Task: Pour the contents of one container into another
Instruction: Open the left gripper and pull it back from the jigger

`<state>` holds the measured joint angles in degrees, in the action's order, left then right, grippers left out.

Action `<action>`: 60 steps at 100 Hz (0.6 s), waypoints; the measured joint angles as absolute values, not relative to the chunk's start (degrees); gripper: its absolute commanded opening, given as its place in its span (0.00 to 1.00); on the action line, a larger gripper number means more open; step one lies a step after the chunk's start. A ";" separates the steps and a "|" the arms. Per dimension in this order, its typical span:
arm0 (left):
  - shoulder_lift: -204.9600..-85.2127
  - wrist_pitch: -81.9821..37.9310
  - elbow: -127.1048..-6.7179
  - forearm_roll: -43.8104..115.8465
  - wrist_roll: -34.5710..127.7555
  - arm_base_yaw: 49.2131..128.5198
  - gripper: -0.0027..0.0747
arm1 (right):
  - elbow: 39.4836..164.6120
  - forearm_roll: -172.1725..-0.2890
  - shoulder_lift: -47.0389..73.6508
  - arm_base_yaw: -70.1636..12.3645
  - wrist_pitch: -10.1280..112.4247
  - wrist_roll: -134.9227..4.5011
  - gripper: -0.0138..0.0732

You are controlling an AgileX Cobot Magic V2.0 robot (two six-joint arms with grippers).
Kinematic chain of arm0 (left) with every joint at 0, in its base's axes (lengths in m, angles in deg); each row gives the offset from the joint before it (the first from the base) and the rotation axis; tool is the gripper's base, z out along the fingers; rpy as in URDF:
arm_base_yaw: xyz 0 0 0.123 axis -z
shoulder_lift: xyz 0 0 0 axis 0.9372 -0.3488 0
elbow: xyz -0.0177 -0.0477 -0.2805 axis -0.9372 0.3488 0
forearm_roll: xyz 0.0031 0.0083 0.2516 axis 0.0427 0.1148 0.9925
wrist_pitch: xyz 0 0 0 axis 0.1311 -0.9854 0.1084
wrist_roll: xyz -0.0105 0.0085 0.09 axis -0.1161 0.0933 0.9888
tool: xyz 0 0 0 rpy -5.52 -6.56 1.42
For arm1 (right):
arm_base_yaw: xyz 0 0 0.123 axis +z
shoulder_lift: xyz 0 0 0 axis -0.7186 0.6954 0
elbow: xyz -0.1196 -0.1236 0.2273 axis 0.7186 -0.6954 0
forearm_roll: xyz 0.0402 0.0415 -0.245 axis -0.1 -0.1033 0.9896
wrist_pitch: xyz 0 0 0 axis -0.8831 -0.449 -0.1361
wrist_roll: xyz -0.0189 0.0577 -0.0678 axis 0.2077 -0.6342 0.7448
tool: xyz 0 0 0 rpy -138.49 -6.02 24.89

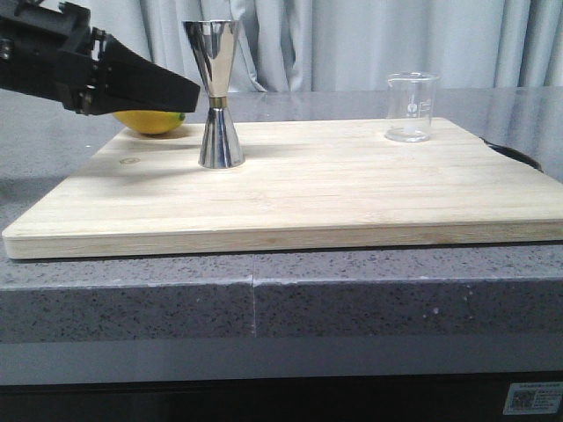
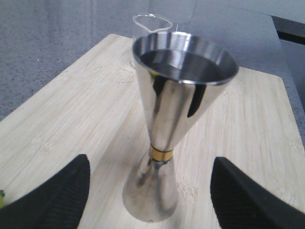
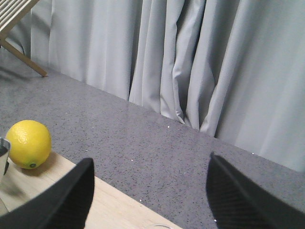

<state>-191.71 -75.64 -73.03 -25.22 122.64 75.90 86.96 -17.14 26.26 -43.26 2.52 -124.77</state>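
The front cam sat low, about level with the counter edge, looking straight ahead over the wooden board (image 1: 290, 189) toward the grey curtains (image 1: 369, 44). It took in most of the board from a moderate way back. The left wrist cam was way closer, looking down at a slant along the board (image 2: 62, 124), with the steel jigger (image 2: 171, 119) filling most of the shot. Both of those views caught the jigger (image 1: 217, 97) and the glass beaker (image 1: 411, 107). The right wrist cam faced out across the counter at the curtains (image 3: 167, 57), sharing the lemon (image 3: 27, 144) and part of the jigger with the front view (image 1: 151, 121).
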 measured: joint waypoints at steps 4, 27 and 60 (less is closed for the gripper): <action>-191.15 -75.64 -73.03 -24.65 122.17 75.52 0.68 | 86.96 -17.14 26.26 -43.26 2.52 -124.77 0.67; -188.04 -75.89 -73.03 -21.92 119.39 72.46 0.68 | 86.96 -17.14 26.26 -43.26 2.52 -124.77 0.67; -180.52 -76.40 -73.03 -20.91 112.85 66.09 0.68 | 86.96 -17.14 24.06 -43.26 6.96 -124.77 0.67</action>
<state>-180.52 -76.40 -73.03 -20.91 112.85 66.09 86.96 -17.14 24.06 -43.26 6.96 -124.77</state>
